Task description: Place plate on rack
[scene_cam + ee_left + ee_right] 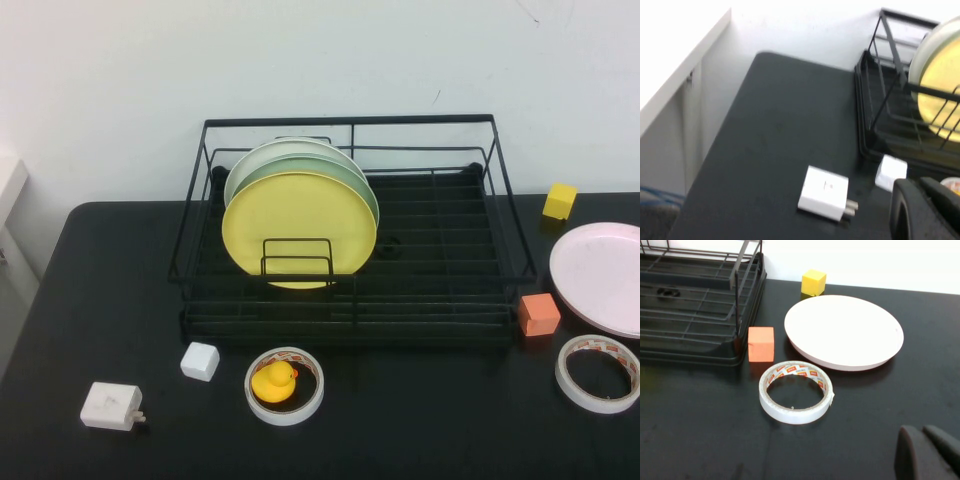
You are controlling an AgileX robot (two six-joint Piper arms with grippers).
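Note:
The pale pink plate (603, 276) (843, 331) lies flat on the black table at the right, partly cut off by the high view's edge. The black wire rack (440, 290) (695, 300) (880, 100) stands in the middle, with a yellow plate (298, 228) and two pale green plates (300, 160) upright in its left slots. Neither arm shows in the high view. My left gripper (920, 192) hovers shut and empty near the table's front left. My right gripper (922, 437) hovers shut and empty over the table in front of the pink plate, apart from it.
An orange cube (539, 314) (761, 344) sits between rack and plate, a yellow cube (560, 200) (813, 282) behind the plate. A tape roll (598, 373) (796, 398) lies front right. Another tape roll (285, 385) with a toy duck (273, 381), a white cube (200, 361) (891, 172) and a white charger (111, 406) (824, 193) lie front left.

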